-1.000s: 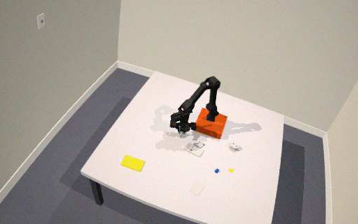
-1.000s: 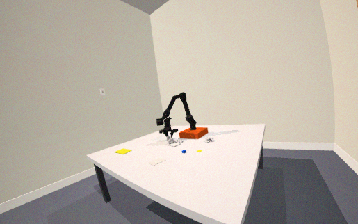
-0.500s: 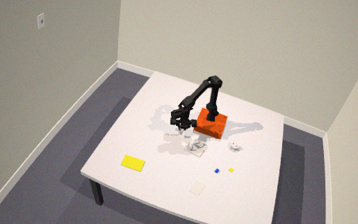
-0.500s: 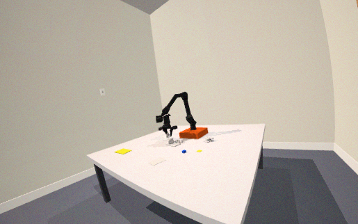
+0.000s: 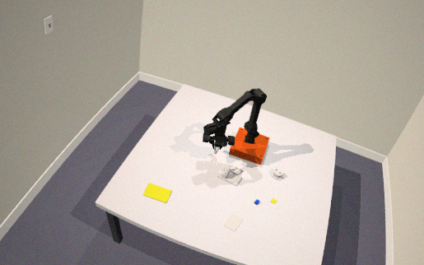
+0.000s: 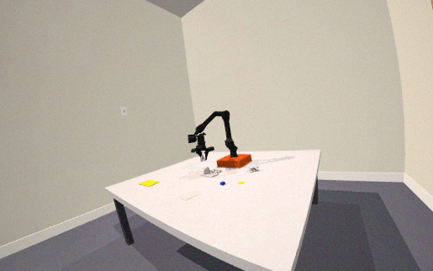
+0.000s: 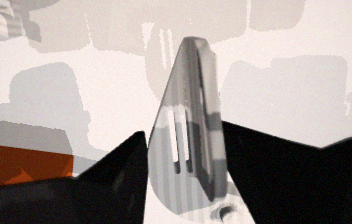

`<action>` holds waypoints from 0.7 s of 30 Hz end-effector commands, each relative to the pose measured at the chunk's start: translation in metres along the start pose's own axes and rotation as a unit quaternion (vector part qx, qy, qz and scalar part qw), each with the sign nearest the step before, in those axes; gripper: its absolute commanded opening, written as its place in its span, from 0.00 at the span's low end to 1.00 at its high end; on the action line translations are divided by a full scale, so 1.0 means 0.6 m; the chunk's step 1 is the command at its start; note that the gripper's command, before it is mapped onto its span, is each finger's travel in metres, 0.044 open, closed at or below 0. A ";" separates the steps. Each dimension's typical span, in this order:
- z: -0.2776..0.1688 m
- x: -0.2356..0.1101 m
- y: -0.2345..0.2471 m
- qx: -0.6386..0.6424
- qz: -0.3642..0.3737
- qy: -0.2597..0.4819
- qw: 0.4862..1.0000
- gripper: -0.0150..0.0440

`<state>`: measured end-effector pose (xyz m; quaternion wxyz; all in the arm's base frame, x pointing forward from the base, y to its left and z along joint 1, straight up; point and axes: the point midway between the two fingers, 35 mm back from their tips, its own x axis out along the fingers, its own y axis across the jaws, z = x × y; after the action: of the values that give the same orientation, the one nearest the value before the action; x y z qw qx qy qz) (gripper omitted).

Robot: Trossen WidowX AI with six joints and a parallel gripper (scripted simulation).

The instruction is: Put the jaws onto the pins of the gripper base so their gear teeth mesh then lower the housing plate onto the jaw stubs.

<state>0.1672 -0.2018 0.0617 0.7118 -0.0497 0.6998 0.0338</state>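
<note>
My gripper point(image 5: 216, 148) point(image 6: 203, 157) point(image 7: 180, 134) is shut on a grey part with a pointed top, two slots and vertical ribs, which looks like a jaw point(image 7: 208, 95). It is held upright, above the table; a small round hub shows at its lower end. A pale grey assembly point(image 5: 231, 175) point(image 6: 211, 172), apparently the gripper base with raised pieces, sits in front of the gripper; part of it shows at upper left in the wrist view point(image 7: 11, 25). Another grey part point(image 5: 277, 174) point(image 6: 254, 167) lies right of it; which part it is cannot be told. Tooth mesh is too small to see.
The orange robot base point(image 5: 248, 150) point(image 6: 234, 161) point(image 7: 22, 165) stands right of the gripper. On the white table point(image 5: 297, 230) lie a yellow slab point(image 5: 157, 192) point(image 6: 149, 183), a blue cube point(image 5: 257, 202) point(image 6: 223, 183), a small yellow piece point(image 5: 274, 201) point(image 6: 241, 183) and a cream tile point(image 5: 233, 222) point(image 6: 190, 195).
</note>
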 end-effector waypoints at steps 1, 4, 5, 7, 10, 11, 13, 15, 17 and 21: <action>0.001 -0.008 0.000 -0.002 0.000 -0.002 1.000 0.48; 0.007 -0.008 0.003 0.004 0.000 -0.002 1.000 0.48; 0.012 -0.008 0.005 0.008 0.000 -0.003 1.000 0.48; 0.021 -0.008 0.010 0.016 0.000 -0.003 1.000 0.48; 0.034 -0.008 0.016 0.028 0.000 -0.003 1.000 0.48; 0.038 -0.009 0.019 0.032 0.000 -0.003 0.999 0.48; 0.047 -0.009 0.024 0.040 0.001 -0.004 0.999 0.48; 0.056 -0.009 0.029 0.049 0.001 -0.004 0.999 0.48; 0.064 -0.009 0.034 0.057 0.001 -0.004 0.998 0.48; 0.081 -0.009 0.045 0.073 0.001 -0.005 0.997 0.48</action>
<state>0.2048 -0.1746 0.0675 0.7169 -0.0074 0.6971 -0.0087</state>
